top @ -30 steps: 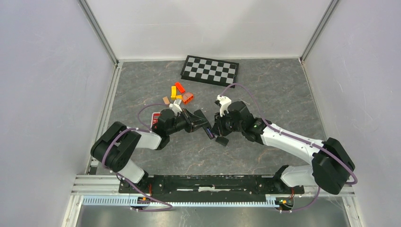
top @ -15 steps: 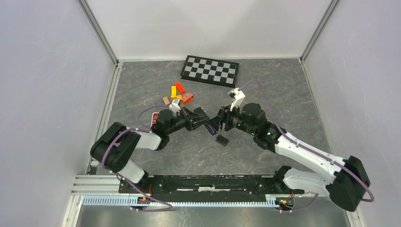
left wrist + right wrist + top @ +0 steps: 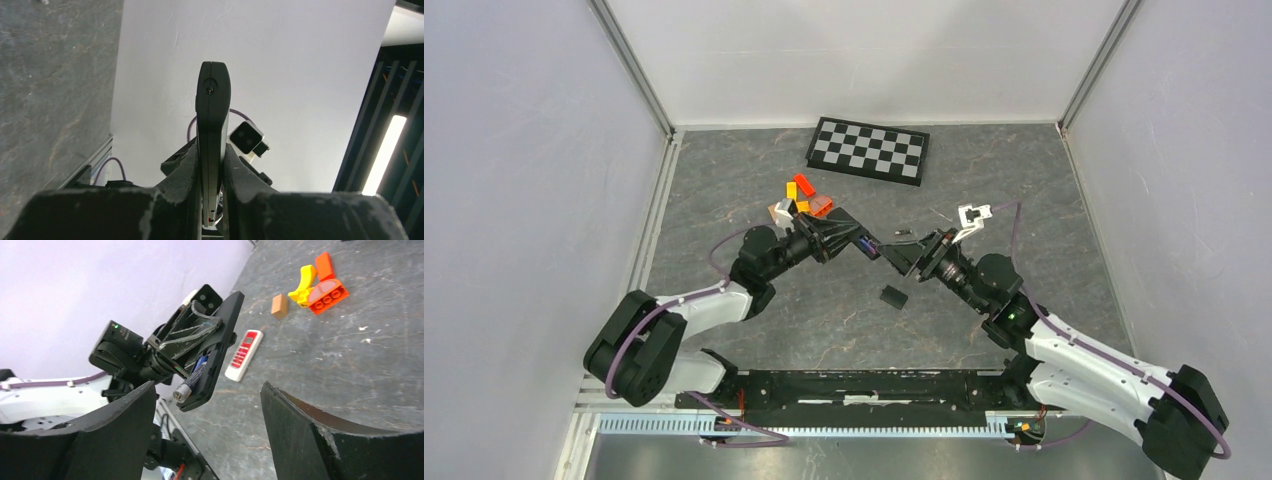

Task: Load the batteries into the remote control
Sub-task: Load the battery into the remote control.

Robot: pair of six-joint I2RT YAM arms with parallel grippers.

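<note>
My left gripper [image 3: 839,238] is shut on the black remote control [image 3: 864,245] and holds it off the table, tilted toward the right arm. In the left wrist view the remote control [image 3: 212,115] stands edge-on between the pads. In the right wrist view its open compartment [image 3: 210,360] faces me, and a blue-purple battery [image 3: 192,379] lies in it with its silver end sticking out at the lower end. My right gripper [image 3: 207,405] is open and empty, a short way back from the remote [image 3: 906,258]. A tiny slim dark cylinder [image 3: 904,234], seemingly another battery, lies on the table.
A small black cover piece [image 3: 892,296] lies on the mat below the grippers. Orange, red and yellow blocks [image 3: 804,195] sit behind the left gripper. A white remote with red buttons [image 3: 243,355] lies flat. A checkerboard [image 3: 867,148] is at the back.
My right gripper has opened and moved up, staying near the remote. The left arm has lifted the remote up and toward the back.
</note>
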